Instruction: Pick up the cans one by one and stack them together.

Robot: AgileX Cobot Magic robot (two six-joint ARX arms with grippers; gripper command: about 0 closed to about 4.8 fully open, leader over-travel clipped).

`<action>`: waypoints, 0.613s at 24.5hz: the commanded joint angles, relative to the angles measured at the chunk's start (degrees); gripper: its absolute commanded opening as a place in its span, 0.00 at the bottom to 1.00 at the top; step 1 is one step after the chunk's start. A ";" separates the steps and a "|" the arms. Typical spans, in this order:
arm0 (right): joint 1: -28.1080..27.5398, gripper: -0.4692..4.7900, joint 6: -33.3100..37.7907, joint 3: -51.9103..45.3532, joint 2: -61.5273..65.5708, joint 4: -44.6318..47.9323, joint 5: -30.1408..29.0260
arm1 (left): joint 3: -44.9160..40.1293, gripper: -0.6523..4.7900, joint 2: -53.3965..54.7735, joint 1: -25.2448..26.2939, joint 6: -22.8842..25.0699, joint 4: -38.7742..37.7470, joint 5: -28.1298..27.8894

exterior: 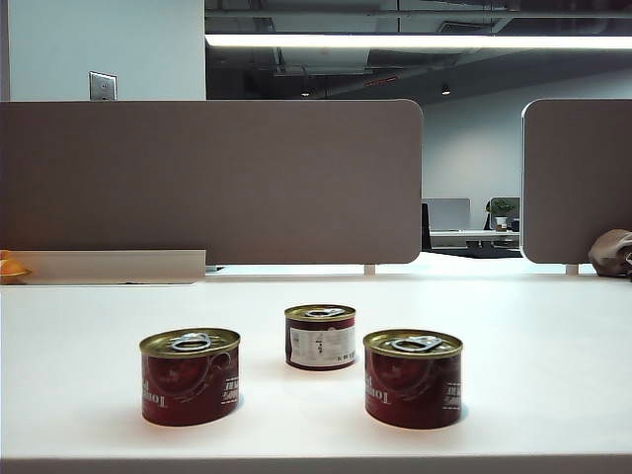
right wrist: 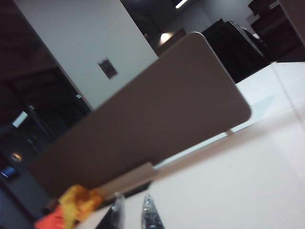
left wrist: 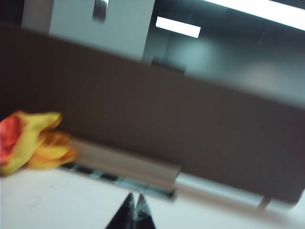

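Step in hand: As no tin rests on another, stacking has not begun; judged the opening approach, before any pick.
Near left can: short round tin with dark red label, gold rim and silver pull-tab lid (exterior: 191,376), upright on the white table (exterior: 553,326), close to its front edge.
Near right can: matching dark red tin (exterior: 413,378), upright, level with the first and well apart from it.
Far can: third tin, showing a white label panel (exterior: 320,337), upright, behind and between the other two, touching neither.
Left gripper: fingertips (left wrist: 134,210) pressed together, holding nothing; aimed along the table toward a yellow-and-orange cloth-like object (left wrist: 29,140) and the grey partition panel (left wrist: 190,124); no tin in its view.
Right gripper: tips (right wrist: 131,210) slightly parted with a narrow gap, empty; camera rolled, facing the same partition across bare table; no tin in its view.
Arms in exterior view: neither visible.
Next move: probably one arm must swing toward a tin, spread its jaws wider than the rim, and descend squarely over the lid.
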 commanded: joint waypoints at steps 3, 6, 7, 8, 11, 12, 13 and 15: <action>0.07 0.20 20.41 -0.15 0.07 2.32 -2.01 | 0.48 0.11 0.15 -0.11 -6.93 5.42 7.34; 0.09 0.20 20.50 -0.13 0.07 5.70 -5.62 | 0.48 0.11 0.15 -0.11 -9.09 5.20 15.58; 0.09 0.20 20.48 -0.13 0.07 6.75 -7.28 | 0.48 0.12 0.15 -0.09 -10.69 5.09 17.35; 0.09 0.20 20.17 -0.11 0.07 8.15 -9.62 | 0.48 0.12 0.15 -0.11 -14.34 5.03 19.58; -0.02 0.20 19.87 1.90 0.07 7.93 -16.81 | 2.80 0.11 0.15 -0.09 -21.88 0.92 25.53; -0.04 0.20 19.76 3.26 0.07 5.84 -17.55 | 4.07 0.11 0.15 -0.09 -21.84 -1.31 26.36; -0.04 0.19 17.31 5.99 0.07 1.92 -19.30 | 7.32 0.11 0.15 -0.09 -20.61 -7.45 27.04; -0.07 0.19 10.75 9.73 0.09 -3.80 -20.83 | 12.07 0.11 0.17 -0.09 -15.61 -16.24 27.04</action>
